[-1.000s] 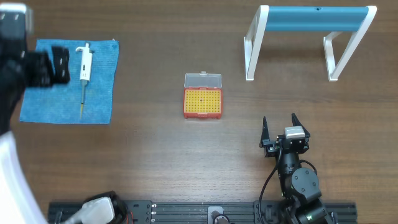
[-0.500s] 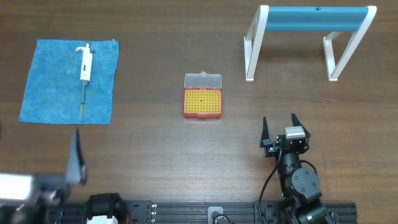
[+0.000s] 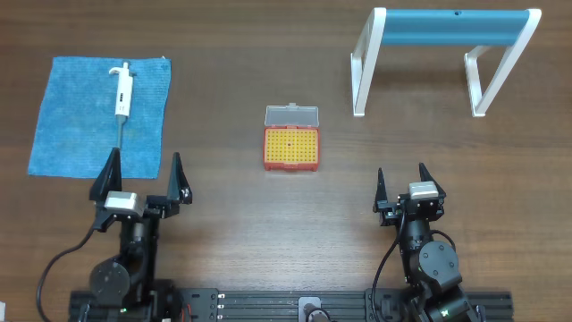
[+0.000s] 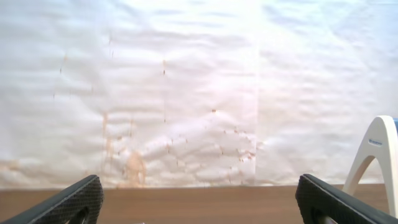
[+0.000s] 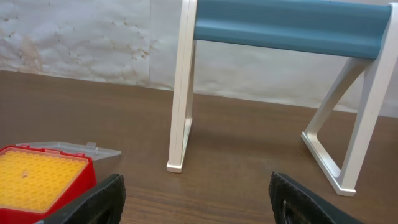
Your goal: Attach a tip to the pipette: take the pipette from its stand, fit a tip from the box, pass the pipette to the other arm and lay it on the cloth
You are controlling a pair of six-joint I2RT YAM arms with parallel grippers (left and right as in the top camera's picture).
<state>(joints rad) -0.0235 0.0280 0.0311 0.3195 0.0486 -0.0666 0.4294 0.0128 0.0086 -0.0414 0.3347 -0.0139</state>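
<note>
Pipette (image 3: 120, 94) is lying flat on the blue cloth (image 3: 63, 134) at the desk's far left, white body toward the far edge and thin shaft pointing back toward the arms. Taking in the setting: the dark wood-grain desk (image 3: 223, 215) is stretching across everything, and a pale, wrinkled wall (image 4: 186, 93) with brownish stains is rising straight from its back edge. Over at far right the stand (image 3: 451, 27) is sitting upright, white legs carrying a blue bar, nothing hanging on it. Both arms are up above the desk near their bases. The left hand (image 3: 144, 161) is moving just short of the cloth's near edge, fingers spread wide, gripping nothing. The right hand (image 3: 401, 174) is facing the stand, fingers likewise spread and gripping nothing. Mid-desk, the red tip box (image 3: 290, 148) is standing with its clear lid folded back, yellow rack showing.
</note>
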